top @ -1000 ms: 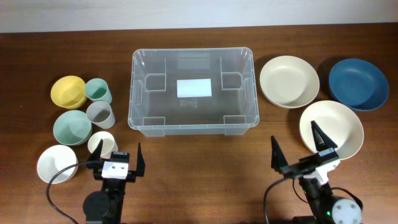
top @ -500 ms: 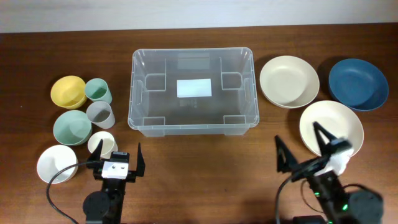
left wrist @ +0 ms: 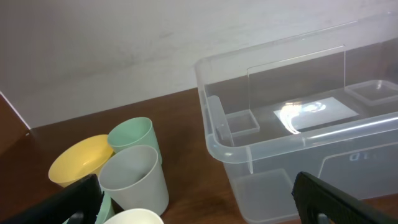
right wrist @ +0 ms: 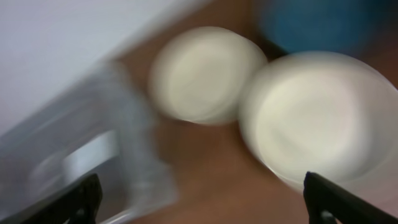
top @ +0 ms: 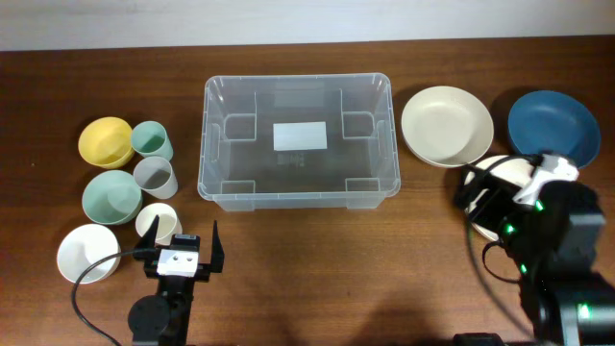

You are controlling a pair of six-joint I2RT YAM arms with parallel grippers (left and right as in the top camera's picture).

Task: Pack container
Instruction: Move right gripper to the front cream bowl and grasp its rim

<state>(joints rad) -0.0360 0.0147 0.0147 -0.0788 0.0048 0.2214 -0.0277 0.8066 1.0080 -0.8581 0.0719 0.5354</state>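
The container [top: 298, 139] is a large clear bin with a white label on its base, standing empty at the table's middle. It also shows in the left wrist view [left wrist: 298, 124] and blurred in the right wrist view [right wrist: 81, 143]. My left gripper [top: 179, 245] is open and empty near the front edge, left of the bin; its fingers frame the left wrist view [left wrist: 199, 205]. My right gripper [top: 492, 192] is raised over a cream bowl [top: 507, 169], mostly hiding it. It is open and empty [right wrist: 202, 202], with that bowl [right wrist: 317, 118] ahead of it.
A second cream bowl [top: 447, 125] and a blue bowl [top: 553, 128] lie right of the bin. On the left are a yellow bowl [top: 106, 141], green cup [top: 151, 139], grey cup [top: 154, 177], green bowl [top: 111, 196], white bowl [top: 86, 253] and cream cup [top: 158, 223].
My right arm has swung right and away from the front edge, now over the near cream bowl. The left arm and all objects have not moved.
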